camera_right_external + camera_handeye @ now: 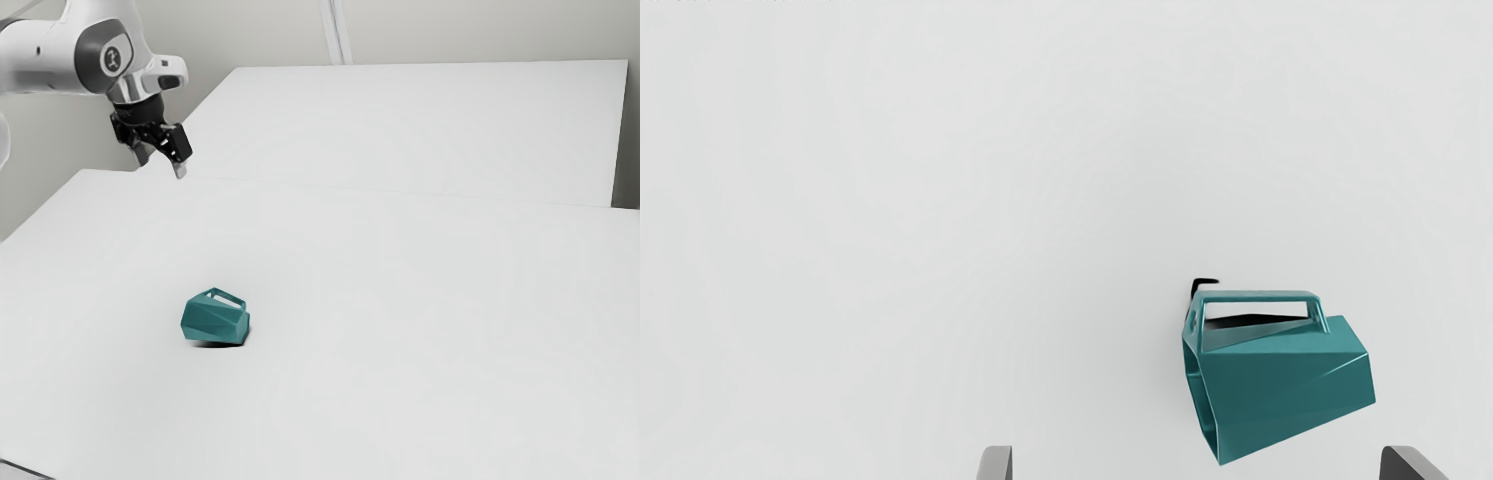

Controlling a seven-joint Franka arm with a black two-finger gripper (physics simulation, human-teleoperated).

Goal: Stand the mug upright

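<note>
Mug (1286,393) on its side, inside mostly hidden, tool (162,165) apart, fingertips (996,465) cropped

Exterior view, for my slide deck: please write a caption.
Teal mug on its side on a white table, open gripper raised apart.

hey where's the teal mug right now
The teal faceted mug lies on its side on the white table, toward the exterior view's left, lower than the open end effector and not touching it.
</note>
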